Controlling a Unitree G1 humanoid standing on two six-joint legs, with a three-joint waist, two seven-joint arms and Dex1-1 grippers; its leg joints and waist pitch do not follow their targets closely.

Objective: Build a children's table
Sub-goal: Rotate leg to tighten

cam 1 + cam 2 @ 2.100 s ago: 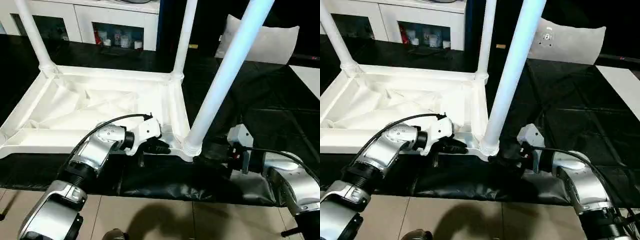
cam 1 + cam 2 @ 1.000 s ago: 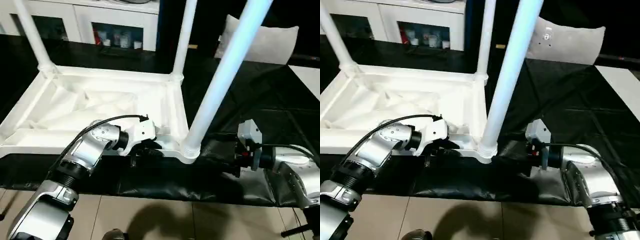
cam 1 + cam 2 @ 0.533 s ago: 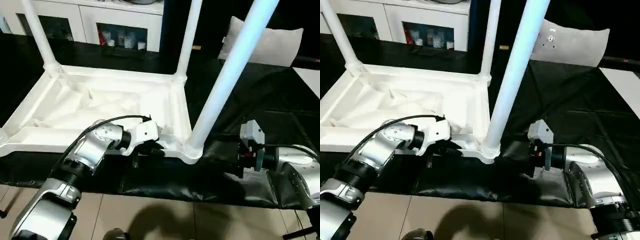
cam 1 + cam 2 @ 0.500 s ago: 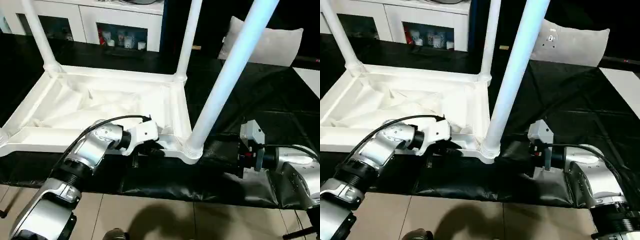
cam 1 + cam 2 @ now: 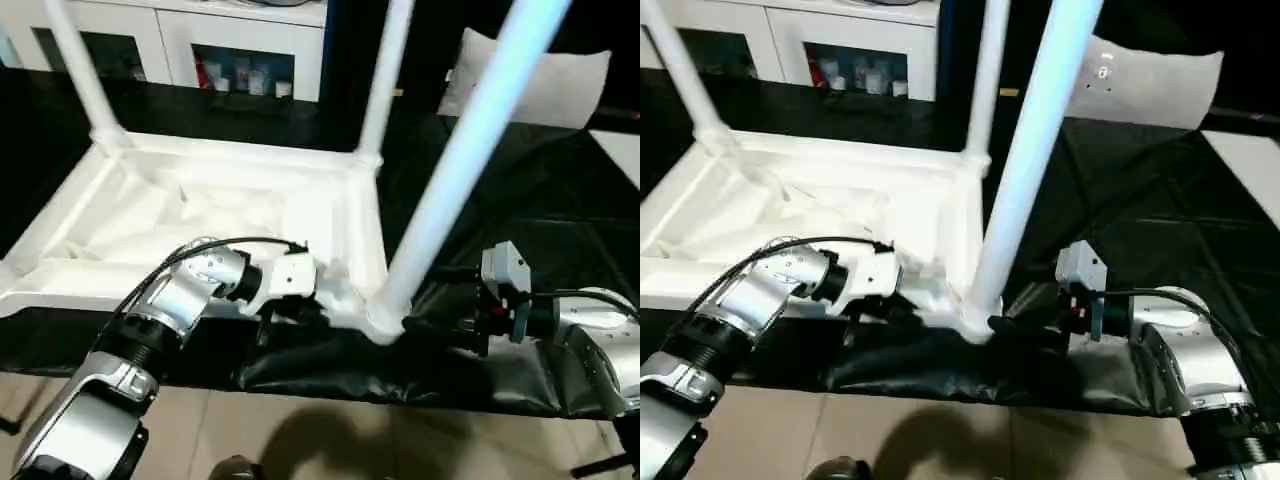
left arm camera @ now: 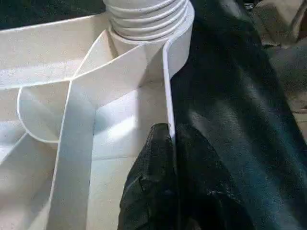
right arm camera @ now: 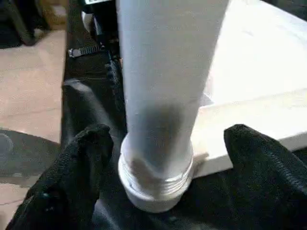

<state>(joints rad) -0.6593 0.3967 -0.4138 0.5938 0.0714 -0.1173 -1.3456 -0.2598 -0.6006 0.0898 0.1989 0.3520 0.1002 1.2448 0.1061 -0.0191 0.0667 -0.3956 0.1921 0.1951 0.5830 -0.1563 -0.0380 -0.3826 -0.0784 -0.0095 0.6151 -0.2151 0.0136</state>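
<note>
The children's table lies upside down, its ribbed white top (image 5: pixel 150 215) on the black-covered work table. A long white leg (image 5: pixel 455 170) rises tilted from the near right corner socket, its threaded collar (image 7: pixel 156 184) at the base. My left gripper (image 6: pixel 170 158) is shut on the top's thin near rim (image 6: pixel 168 105), just left of that corner; it also shows in the head view as the left gripper (image 5: pixel 300 308). My right gripper (image 7: pixel 168 136) stands open, one black finger (image 7: pixel 81 167) on each side of the leg's base, apart from it.
Two more legs stand upright in the far corner sockets (image 5: pixel 85 75) (image 5: pixel 385 80). A white glass-door cabinet (image 5: pixel 245 60) is behind, a white cushion-like panel (image 5: pixel 545 85) at the back right. The black cover's front edge (image 5: pixel 400 375) drops to tiled floor (image 5: pixel 330 430).
My left gripper has closed onto the top's near rim. My right gripper has moved slightly up and back from the near leg's base. The camera has shifted slightly.
</note>
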